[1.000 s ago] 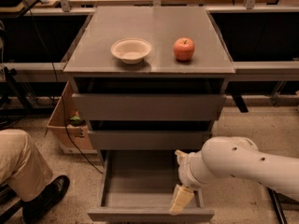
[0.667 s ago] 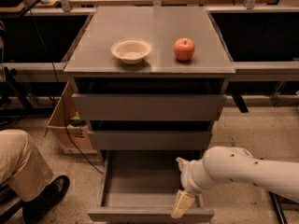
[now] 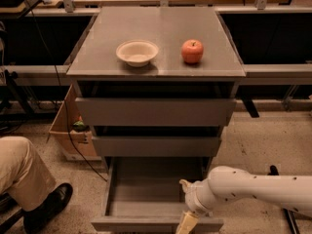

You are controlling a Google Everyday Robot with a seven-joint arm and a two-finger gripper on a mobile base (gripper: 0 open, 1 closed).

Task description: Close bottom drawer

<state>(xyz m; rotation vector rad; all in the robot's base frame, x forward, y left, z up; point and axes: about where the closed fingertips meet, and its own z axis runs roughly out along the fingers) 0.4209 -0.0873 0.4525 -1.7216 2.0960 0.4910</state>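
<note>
Over the last sec the hand (image 3: 187,222) has dropped to the front panel of the bottom drawer (image 3: 141,191), right of centre; fingers apart. Drawer still fully out at cabinet base, so push is prob. next. Tabletop (image 3: 156,26) carries bowl (image 3: 137,52) and apple (image 3: 192,51); cardboard box (image 3: 66,130) on floor at left.

my gripper (image 3: 187,223) hangs at the front lip of the bottom drawer (image 3: 146,195); room inside its box, a person's leg (image 3: 20,172) near on the left.
</note>
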